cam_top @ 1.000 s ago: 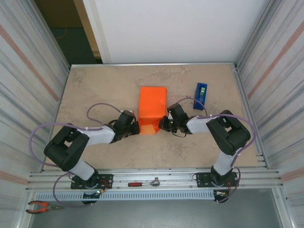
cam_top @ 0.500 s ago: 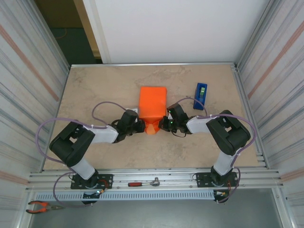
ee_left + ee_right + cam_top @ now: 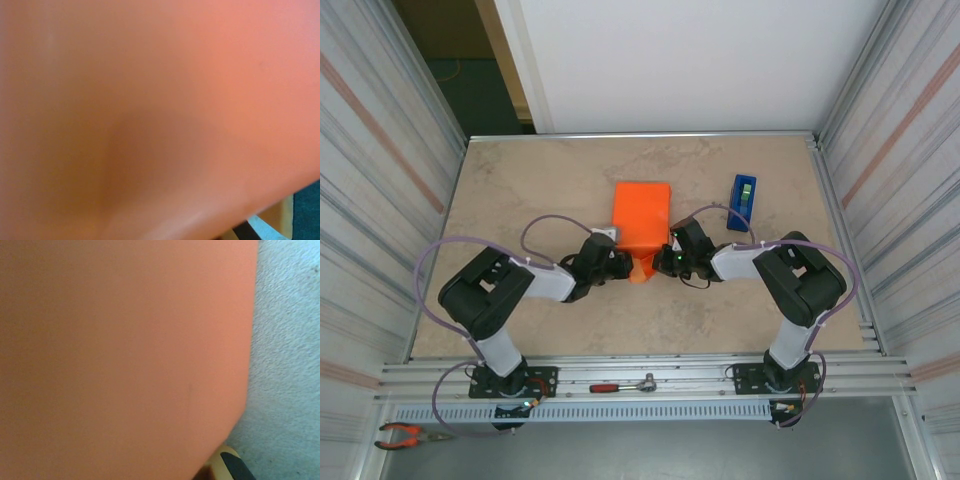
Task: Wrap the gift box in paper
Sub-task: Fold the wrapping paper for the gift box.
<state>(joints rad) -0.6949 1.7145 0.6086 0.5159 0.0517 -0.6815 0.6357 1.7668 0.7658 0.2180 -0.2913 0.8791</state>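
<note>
Both arms low, converging on tapered near flap. Left gripper (image 3: pixel 618 265) and right gripper (image 3: pixel 666 262) closed, hold unclear. Paper (image 3: pixel 642 215) matte orange, creased boxy.

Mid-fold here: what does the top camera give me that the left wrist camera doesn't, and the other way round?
Top camera: the layout. The left gripper and right gripper meet at the near flap of the orange paper, with the blue tape dispenser standing to its right on the table. Left wrist camera: a blurred close-up of the sheet's surface right at the lens, plus a dark sliver at the lower right, too blurred to name. Both: the orange paper.
</note>
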